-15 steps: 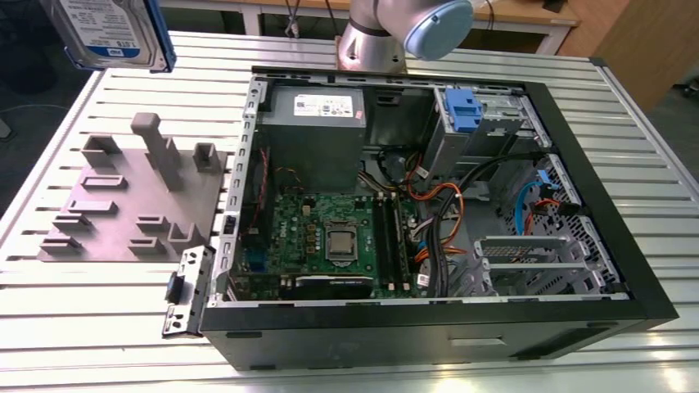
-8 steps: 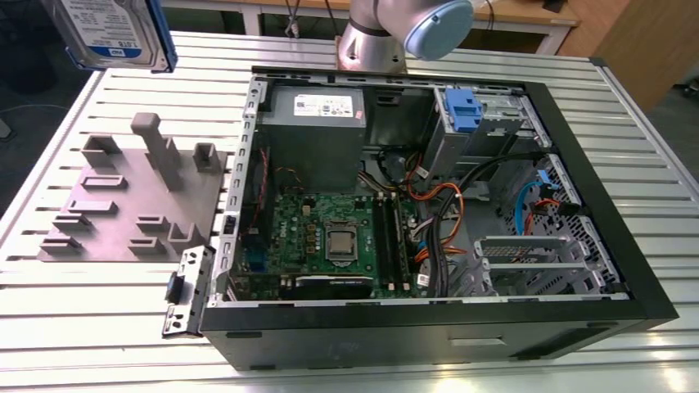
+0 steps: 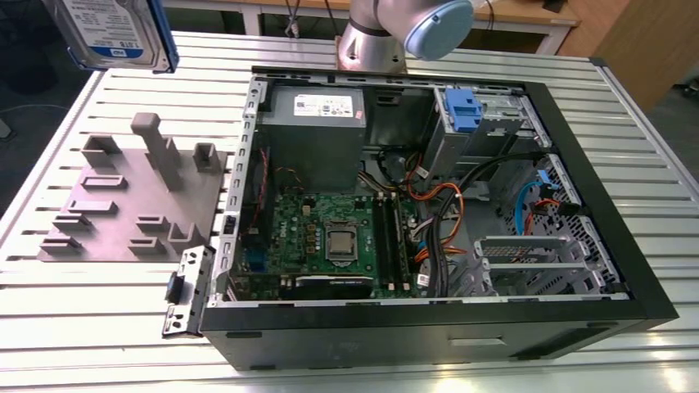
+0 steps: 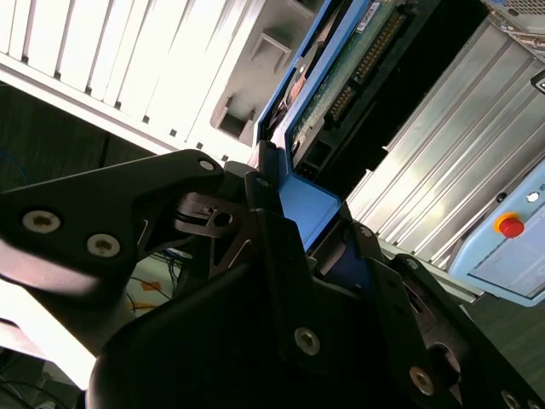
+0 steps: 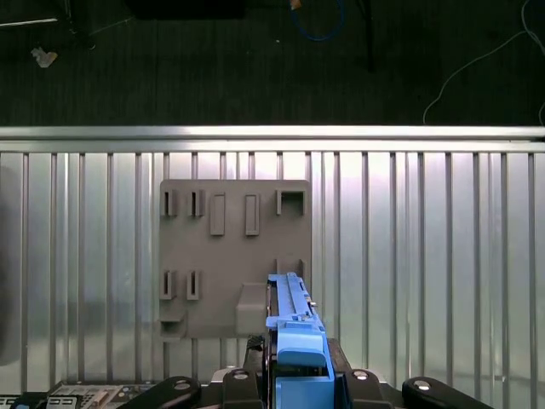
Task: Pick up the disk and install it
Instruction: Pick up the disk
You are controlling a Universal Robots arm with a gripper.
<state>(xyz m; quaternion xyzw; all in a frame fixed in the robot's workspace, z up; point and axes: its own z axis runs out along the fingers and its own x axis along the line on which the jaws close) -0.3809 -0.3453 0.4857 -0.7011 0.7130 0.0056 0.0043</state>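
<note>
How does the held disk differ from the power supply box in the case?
The disk is clamped in the gripper above the table; the power supply sits inside the case. The disk is flat with a blue bracket; the power supply is a plain grey box. Both carry a label.

Slatted metal table; dark, perhaps carpeted floor.

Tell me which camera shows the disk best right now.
The exterior view: the disk shows its broad labelled face there. The first wrist view shows its blue-framed edge end-on; the second wrist view shows its circuit-board side up close.
</note>
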